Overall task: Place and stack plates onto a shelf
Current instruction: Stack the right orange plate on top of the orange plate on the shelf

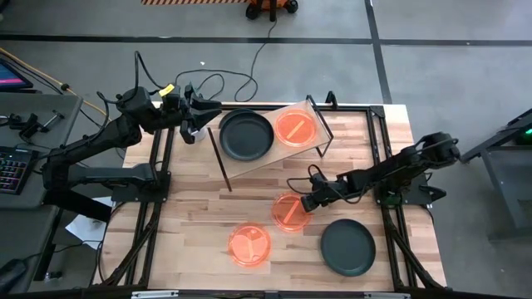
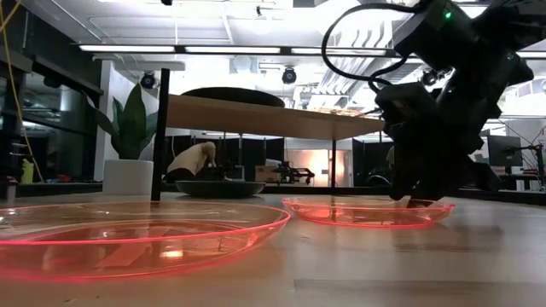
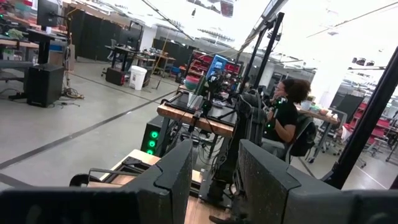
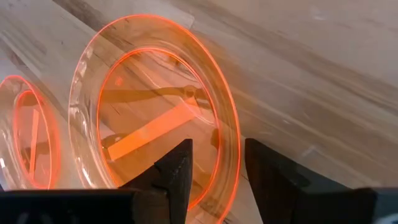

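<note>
The shelf (image 1: 274, 158) stands at the table's far middle, with a black plate (image 1: 245, 134) and an orange plate (image 1: 296, 127) lying on it side by side. Three more plates lie flat on the table: an orange one (image 1: 290, 211), a second orange one (image 1: 249, 244) and a black one (image 1: 347, 247). My right gripper (image 1: 309, 202) is low and open at the first orange plate's right rim (image 4: 231, 155), one finger (image 4: 177, 168) over the inside and one (image 4: 267, 171) outside. My left gripper (image 1: 199, 116) hangs open in the air left of the shelf. My right gripper stands astride the orange plate's right rim (image 4: 231, 155), slanting down from the table's right. One finger is inside the plate and one is outside. The plate lies flat on the table. I cannot tell whether either finger touches it.
The shelf's thin black wire legs (image 1: 223, 170) stand left and right of the board. Black frame rails (image 1: 158, 191) run along the table's left and right sides. Bare wood lies between the shelf and the near plates.
</note>
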Motion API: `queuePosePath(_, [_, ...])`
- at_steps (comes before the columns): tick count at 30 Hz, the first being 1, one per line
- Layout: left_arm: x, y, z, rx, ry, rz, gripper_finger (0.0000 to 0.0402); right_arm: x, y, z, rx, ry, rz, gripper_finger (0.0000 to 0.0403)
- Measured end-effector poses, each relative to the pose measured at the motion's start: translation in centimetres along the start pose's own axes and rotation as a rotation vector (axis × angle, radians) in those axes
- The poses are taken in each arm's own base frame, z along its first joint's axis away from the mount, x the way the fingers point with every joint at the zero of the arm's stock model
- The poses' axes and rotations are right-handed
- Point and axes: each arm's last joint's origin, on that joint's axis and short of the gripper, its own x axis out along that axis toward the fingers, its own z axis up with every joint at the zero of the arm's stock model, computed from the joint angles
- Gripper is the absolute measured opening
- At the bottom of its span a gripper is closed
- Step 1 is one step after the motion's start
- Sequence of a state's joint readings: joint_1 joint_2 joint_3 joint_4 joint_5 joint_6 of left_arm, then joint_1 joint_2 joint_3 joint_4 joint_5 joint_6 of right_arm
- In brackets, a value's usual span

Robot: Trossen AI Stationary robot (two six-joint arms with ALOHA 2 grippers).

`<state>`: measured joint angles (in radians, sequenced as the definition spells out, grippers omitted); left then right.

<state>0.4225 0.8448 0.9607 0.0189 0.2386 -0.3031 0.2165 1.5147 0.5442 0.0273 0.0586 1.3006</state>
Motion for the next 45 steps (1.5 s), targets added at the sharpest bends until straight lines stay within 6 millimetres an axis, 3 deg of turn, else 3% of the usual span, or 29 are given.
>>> queuePosePath(5, [0.0, 0.0, 0.0, 0.0, 0.0, 0.0, 0.012, 0.3, -0.2, -0.1, 0.0, 0.007, -0.014, 0.0129])
queuePosePath(11, [0.0, 0.0, 0.0, 0.0, 0.0, 0.0, 0.012, 0.3, -0.4, 0.3, 0.002, 0.043, -0.018, 0.0015])
queuePosePath(14, [0.0, 0.0, 0.0, 0.0, 0.0, 0.0, 0.012, -0.3, -0.3, 0.6, -0.054, 0.157, 0.048, 0.0014])
queuePosePath(18, [0.0, 0.0, 0.0, 0.0, 0.001, 0.0, 0.012, -2.5, 0.6, 1.9, -0.147, 0.217, 0.214, 0.0003])
queuePosePath(24, [0.0, 0.0, 0.0, -0.001, 0.004, 0.001, 0.012, -7.7, 1.7, 3.7, -0.244, 0.231, 0.51, 0.0001])
queuePosePath(29, [0.0, 0.0, -0.1, -0.002, 0.009, 0.003, 0.012, -11.2, 1.8, 4.7, -0.233, 0.142, 0.642, 0.0])
queuePosePath(35, [0.2, 0.3, -0.2, -0.005, 0.006, 0.044, 0.012, -14.6, 1.9, 7.6, -0.111, -0.214, 0.748, 0.0])
queuePosePath(40, [0.4, 0.3, -0.3, -0.005, 0.009, 0.046, 0.012, -17.2, 2.0, 11.0, -0.042, -0.468, 0.662, 0.0])
queuePosePath(45, [0.5, 0.4, -0.3, -0.008, 0.012, 0.048, 0.012, -19.7, 1.4, 14.1, -0.01, -0.607, 0.432, 0.0])
